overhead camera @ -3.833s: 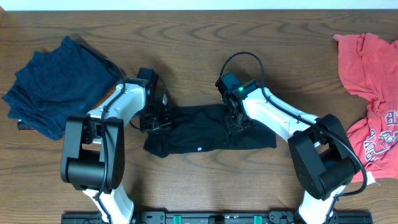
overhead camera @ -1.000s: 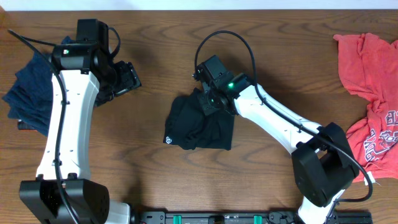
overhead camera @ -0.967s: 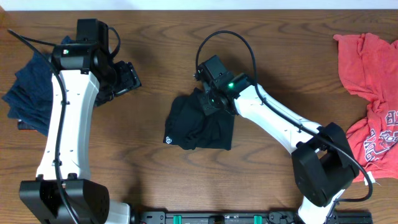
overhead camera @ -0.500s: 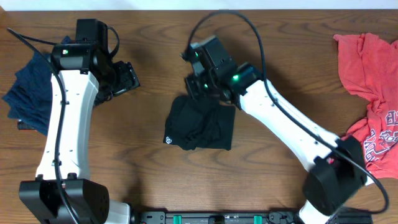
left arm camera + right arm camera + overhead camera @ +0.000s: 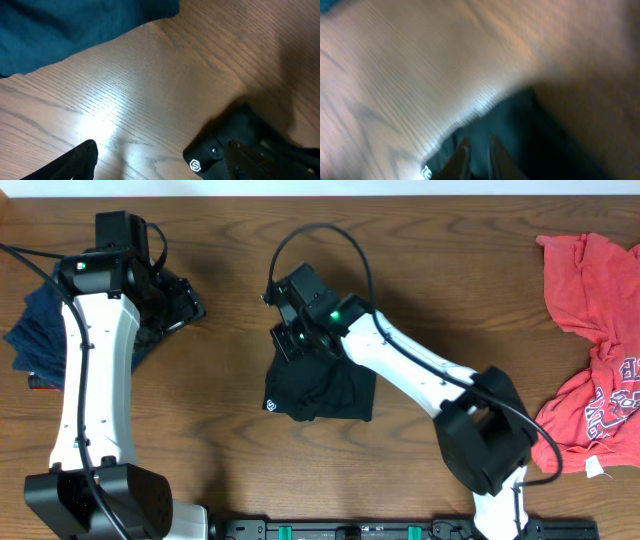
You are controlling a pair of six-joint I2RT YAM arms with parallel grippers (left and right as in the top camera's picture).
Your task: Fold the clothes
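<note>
right hand (image 5: pixel 292 340): shifted left above black shirt (image 5: pixel 322 392) | left hand (image 5: pixel 183 302): moved left

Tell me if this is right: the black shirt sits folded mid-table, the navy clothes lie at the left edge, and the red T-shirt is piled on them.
Not quite. The overhead view shows the red T-shirt lying at the right edge of the table, far from the navy clothes. The black shirt and the navy clothes are as you said.

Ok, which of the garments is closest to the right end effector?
The black shirt in the middle: the right end effector sits at its upper left edge. The navy garments lie far left, the coral-red T-shirt far right.
</note>
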